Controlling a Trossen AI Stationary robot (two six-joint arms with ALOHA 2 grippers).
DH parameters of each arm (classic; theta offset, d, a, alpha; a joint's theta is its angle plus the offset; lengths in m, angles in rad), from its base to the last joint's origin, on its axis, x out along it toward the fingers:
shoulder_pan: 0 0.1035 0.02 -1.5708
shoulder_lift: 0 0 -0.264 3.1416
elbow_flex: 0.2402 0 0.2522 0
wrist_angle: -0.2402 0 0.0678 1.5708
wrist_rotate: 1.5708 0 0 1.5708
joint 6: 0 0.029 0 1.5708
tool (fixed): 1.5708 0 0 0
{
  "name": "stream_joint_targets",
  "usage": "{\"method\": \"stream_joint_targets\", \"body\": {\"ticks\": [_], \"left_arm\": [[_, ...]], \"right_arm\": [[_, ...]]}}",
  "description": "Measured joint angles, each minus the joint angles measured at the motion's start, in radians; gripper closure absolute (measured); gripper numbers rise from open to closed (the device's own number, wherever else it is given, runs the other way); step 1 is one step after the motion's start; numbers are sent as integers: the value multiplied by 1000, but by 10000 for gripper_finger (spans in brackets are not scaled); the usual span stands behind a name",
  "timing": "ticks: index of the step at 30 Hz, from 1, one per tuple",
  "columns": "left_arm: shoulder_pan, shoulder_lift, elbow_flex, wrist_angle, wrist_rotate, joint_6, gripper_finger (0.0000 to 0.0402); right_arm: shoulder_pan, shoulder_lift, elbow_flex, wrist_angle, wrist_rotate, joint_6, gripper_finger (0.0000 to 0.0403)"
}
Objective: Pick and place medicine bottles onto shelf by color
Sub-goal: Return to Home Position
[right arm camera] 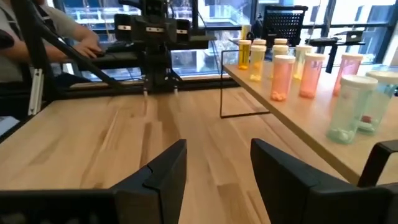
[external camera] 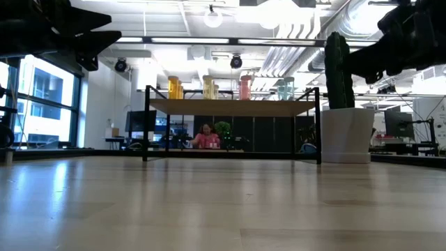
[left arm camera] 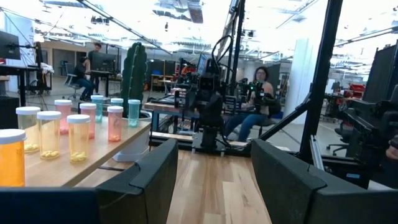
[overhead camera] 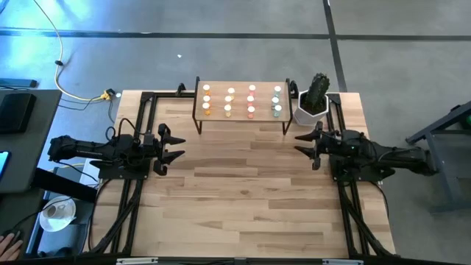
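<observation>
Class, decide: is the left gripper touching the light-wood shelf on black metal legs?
Apart. The high view shows bare tabletop between the left gripper and the shelf.

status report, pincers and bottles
Left pincer open, empty. Right pincer open, empty, by cactus. Bottles on shelf in colour columns. Nothing in the way.

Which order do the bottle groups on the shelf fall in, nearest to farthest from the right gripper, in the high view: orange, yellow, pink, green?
Measured from the right gripper, high view:
1. Green bottles, at the right end of the shelf.
2. Pink bottles, just right of the shelf's middle.
3. Yellow bottles, just left of the middle.
4. Orange bottles, at the left end.
</observation>
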Motion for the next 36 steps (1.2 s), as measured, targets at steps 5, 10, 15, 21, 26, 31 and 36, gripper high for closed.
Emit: {"method": "stream_joint_targets", "body": {"ticks": [5,10,15,21,26,31,36], "left_arm": [[0,0,0,0,0,0,206],[0,0,0,0,0,0,206],[0,0,0,0,0,0,206],[0,0,0,0,0,0,206],[0,0,0,0,0,0,206],[0,0,0,0,2,0,206],[0,0,0,-1,5,0,206]], "right_arm": [[5,-4,21,-51,0,-4,233],[4,-16,21,-101,42,9,233],[5,-33,-22,-79,42,31,233],[4,-84,-53,-71,42,37,233],[5,-181,-53,-153,46,26,233],[5,-177,-51,-158,40,8,233],[5,-177,-51,-158,40,2,233]]}}
